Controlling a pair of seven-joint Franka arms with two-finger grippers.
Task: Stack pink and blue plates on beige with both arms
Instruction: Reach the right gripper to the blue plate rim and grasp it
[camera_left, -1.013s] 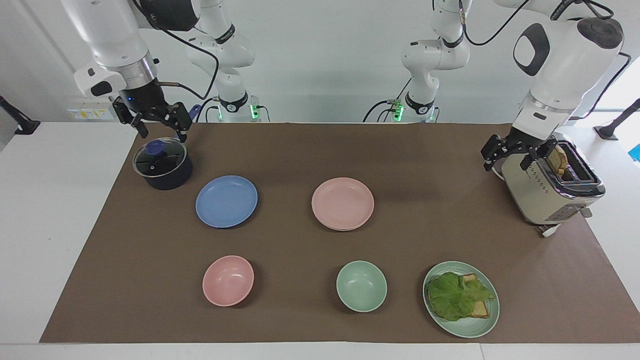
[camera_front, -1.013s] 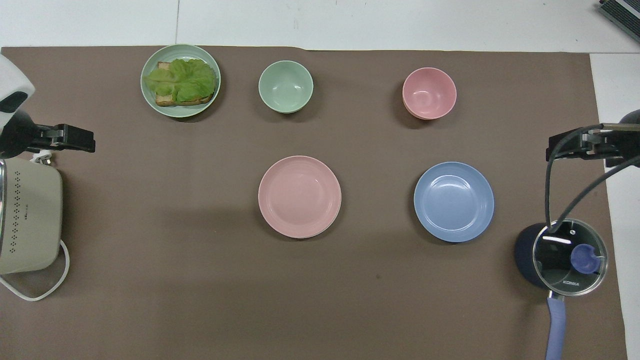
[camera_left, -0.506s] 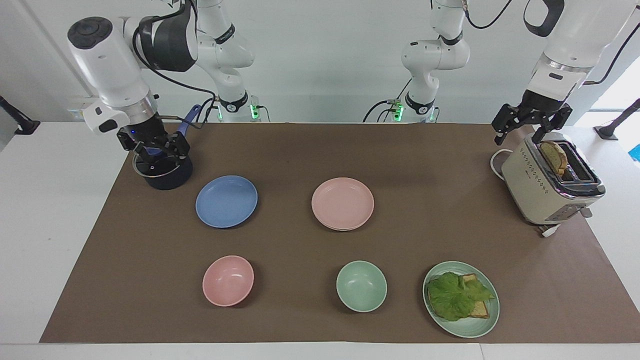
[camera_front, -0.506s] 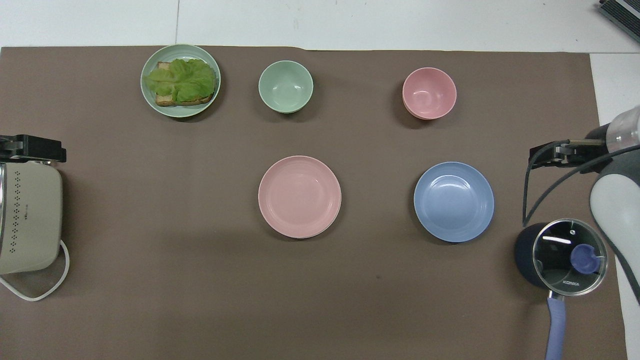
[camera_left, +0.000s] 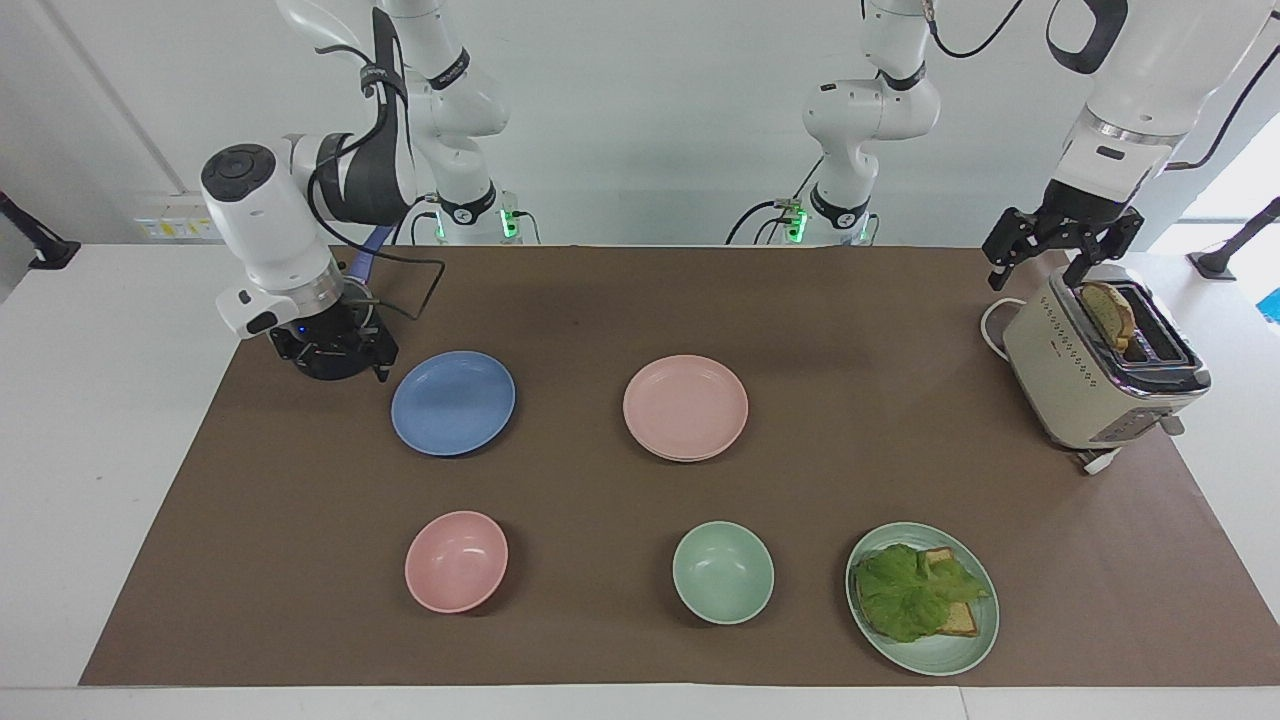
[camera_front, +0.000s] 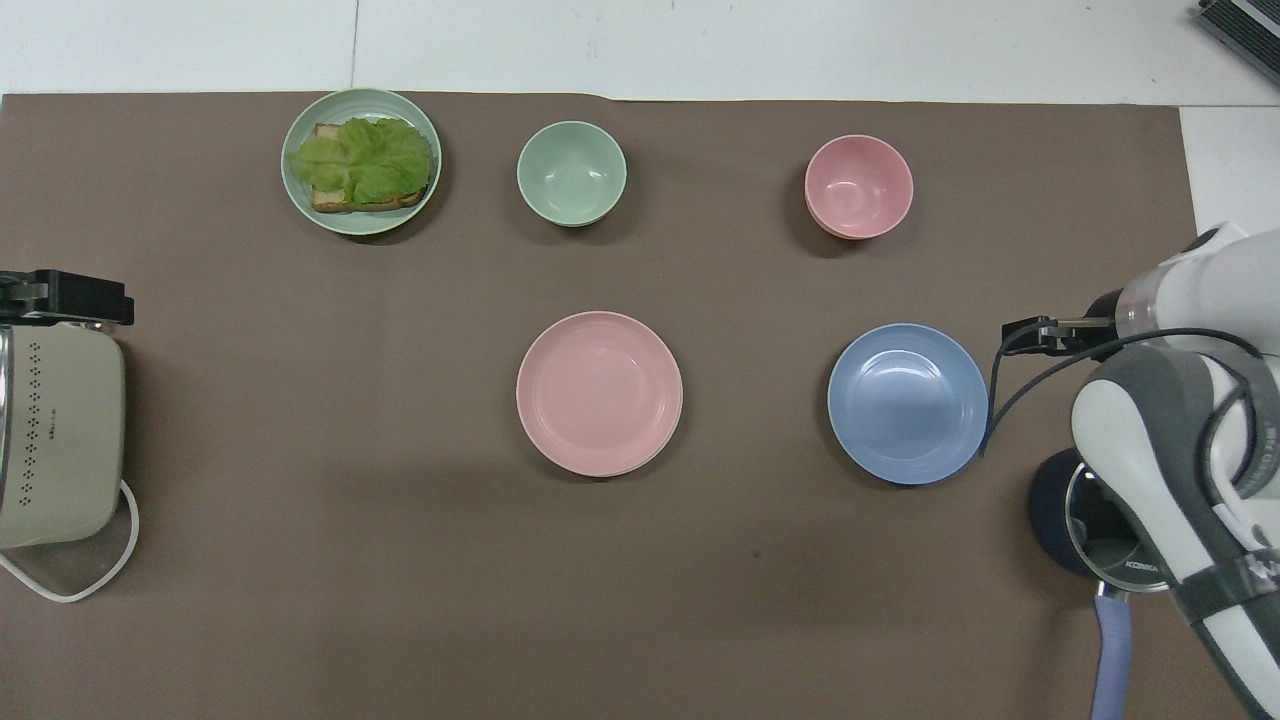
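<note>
Pink plate (camera_left: 685, 405) sits mid-worktop (camera_left: 900, 330) and serves as the landmark. No other plate shows under its edge, so I judge that it lies directly on the worktop, with no stacking done yet.

Largest first. The right arm bends low over the right arm's end of the worktop, away from the pink plate. Its right gripper (camera_left: 338, 358) hangs just beside the blue plate's rim with its fingers spread wide and nothing in them. That placement reads as lining up to take the rim.

The toaster (camera_left: 1085, 385) stands at the left arm's end, well apart from the pink plate. The left gripper (camera_left: 1060, 258) waits above it, wide open and empty, probably parked clear until a handover is needed.

The blue plate (camera_left: 453, 402) lies flat beside the pink plate, toward the right arm's end, untouched. The pot (camera_front: 1045, 505) stands past it, largely hidden by the arm.

A second ago the right gripper was up above the pot and has since dropped beside the blue plate. The left gripper rose from the toaster's flank. Neither plate has shifted.
</note>
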